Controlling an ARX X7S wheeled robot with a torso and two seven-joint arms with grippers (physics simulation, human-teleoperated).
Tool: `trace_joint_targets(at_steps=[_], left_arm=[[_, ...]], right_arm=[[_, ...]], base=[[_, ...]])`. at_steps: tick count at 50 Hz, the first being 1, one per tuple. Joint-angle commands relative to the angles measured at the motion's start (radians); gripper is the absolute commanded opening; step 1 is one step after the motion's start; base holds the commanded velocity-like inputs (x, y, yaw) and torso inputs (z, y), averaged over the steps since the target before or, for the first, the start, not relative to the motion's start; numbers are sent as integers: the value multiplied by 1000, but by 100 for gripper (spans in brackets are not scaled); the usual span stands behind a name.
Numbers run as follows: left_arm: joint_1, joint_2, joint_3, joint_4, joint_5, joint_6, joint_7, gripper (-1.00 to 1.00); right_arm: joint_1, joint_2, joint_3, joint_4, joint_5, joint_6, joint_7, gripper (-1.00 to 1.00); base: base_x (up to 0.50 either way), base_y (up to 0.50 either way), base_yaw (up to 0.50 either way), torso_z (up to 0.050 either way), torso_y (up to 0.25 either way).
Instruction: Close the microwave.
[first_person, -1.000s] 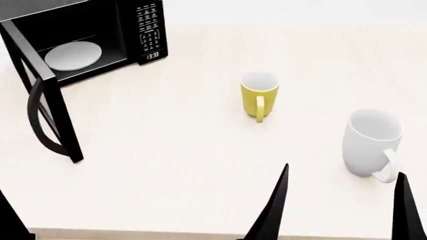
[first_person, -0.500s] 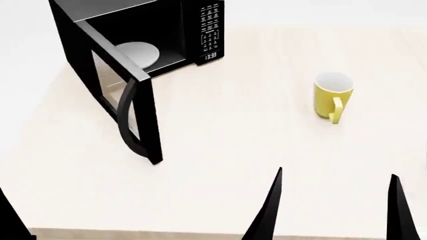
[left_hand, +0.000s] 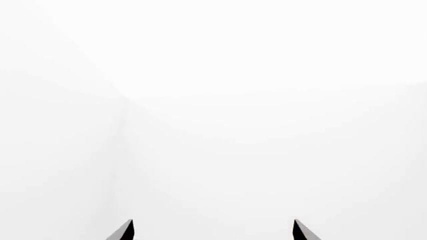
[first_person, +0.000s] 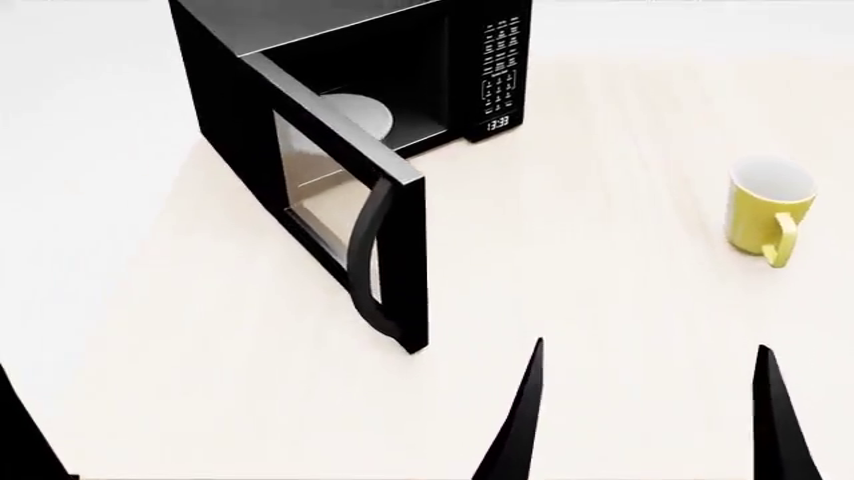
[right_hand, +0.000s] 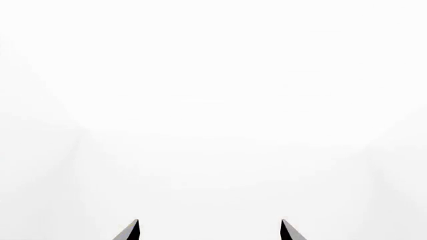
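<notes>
The microwave (first_person: 227, 90), a large black box, stands at the back left of the light wooden table (first_person: 601, 300). Its windowed door (first_person: 314, 180) stands wide open, swung out toward me, with the curved black handle (first_person: 367, 255) near its free edge. The white plate (first_person: 358, 115) lies inside and the keypad (first_person: 501, 65) is on the right of the front. My right gripper (first_person: 647, 420) is open and empty at the table's near edge, to the right of the door's free edge. My left gripper (left_hand: 212, 231) is open, and one of its fingers (first_person: 16, 435) shows at the bottom left. Both wrist views show only white.
A yellow mug (first_person: 767, 210) stands upright on the table at the right, handle toward me. The right gripper (right_hand: 210, 231) shows two spread fingertips in its wrist view. White floor lies to the left of the table.
The head view has swung left: the microwave has moved from the left edge toward the middle, the yellow mug has slid toward the right edge, and the white mug has left the view.
</notes>
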Motion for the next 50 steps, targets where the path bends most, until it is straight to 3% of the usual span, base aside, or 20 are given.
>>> trace_joint_targets(at_steps=[1,50], left_arm=[[1,1,2,-4,9,2,4,100],[-4,-31,27,-17,6,8,-27,100]], right_arm=[[4,6,-2,-16,5,25,-13,100],[7,37,-32,-15,-33,11,19,100]], base=[[500,0,0,0,0],[500,-1,0,0,0]])
